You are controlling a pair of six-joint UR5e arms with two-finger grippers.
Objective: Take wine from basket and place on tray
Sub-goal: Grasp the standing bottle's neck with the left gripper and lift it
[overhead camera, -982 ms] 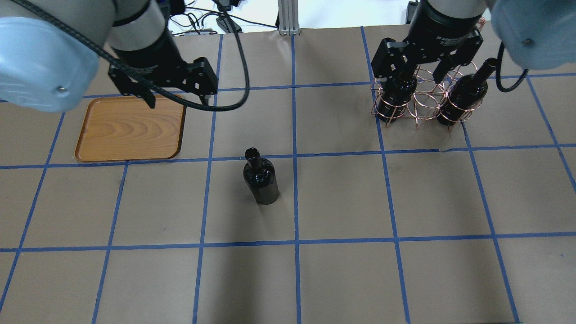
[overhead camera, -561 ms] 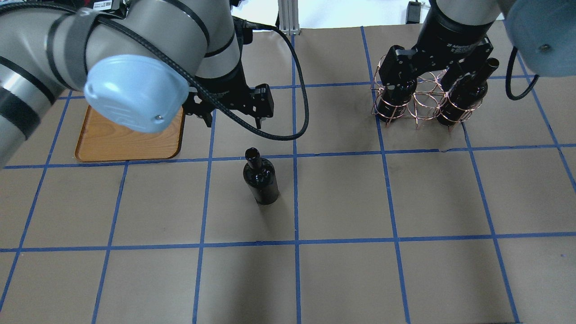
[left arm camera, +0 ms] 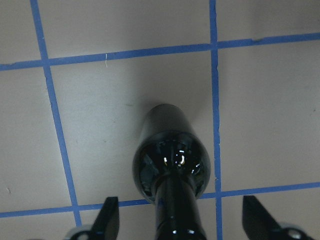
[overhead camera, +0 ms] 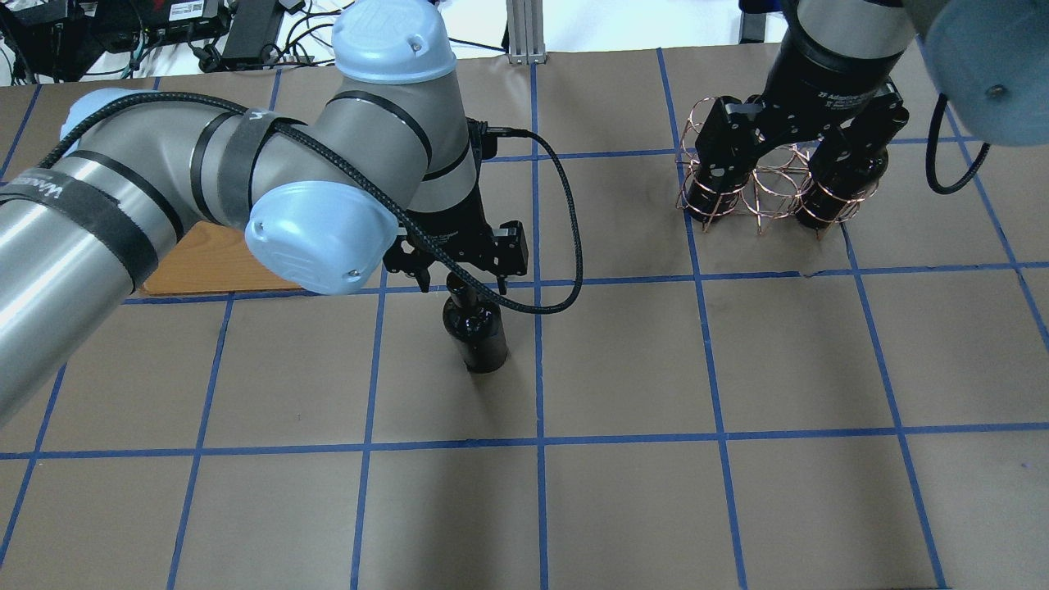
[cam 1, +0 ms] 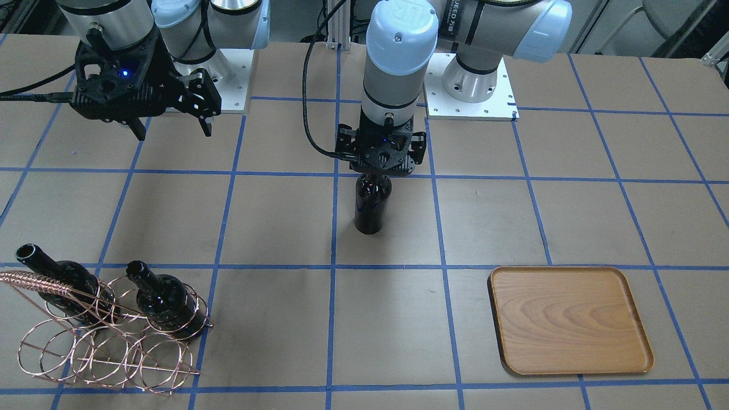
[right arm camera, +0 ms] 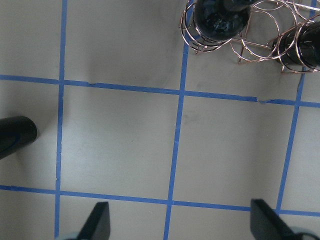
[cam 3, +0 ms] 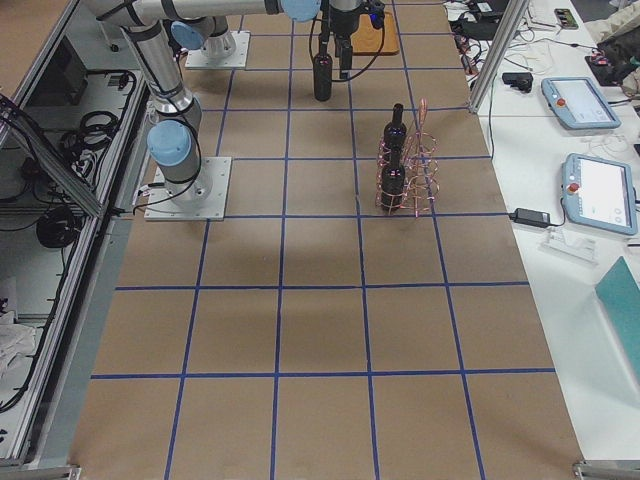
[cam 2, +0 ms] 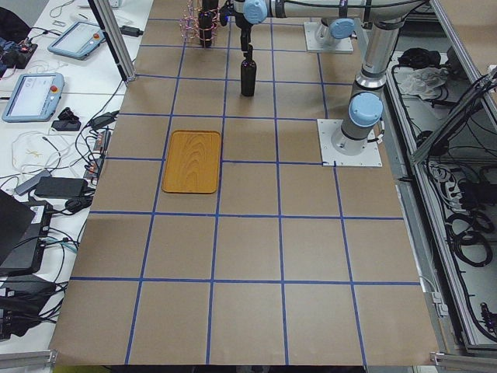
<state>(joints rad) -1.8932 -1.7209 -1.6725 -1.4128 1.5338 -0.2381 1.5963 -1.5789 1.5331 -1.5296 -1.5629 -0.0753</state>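
At mid-table the left gripper point(left arm camera: 179, 200) stands spread about the narrow neck of the wine point(cam 1: 371, 205), glossy black glass, upright, well apart from the wood-grain tray point(cam 1: 569, 319). The right gripper point(cam 1: 173, 135), printed "Adaptive", hangs released by the copper wire basket point(cam 1: 102, 347).

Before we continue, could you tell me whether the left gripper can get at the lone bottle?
Probably yes: the left gripper is open right over the lone bottle, its fingers flank the neck, and nothing sits between them.
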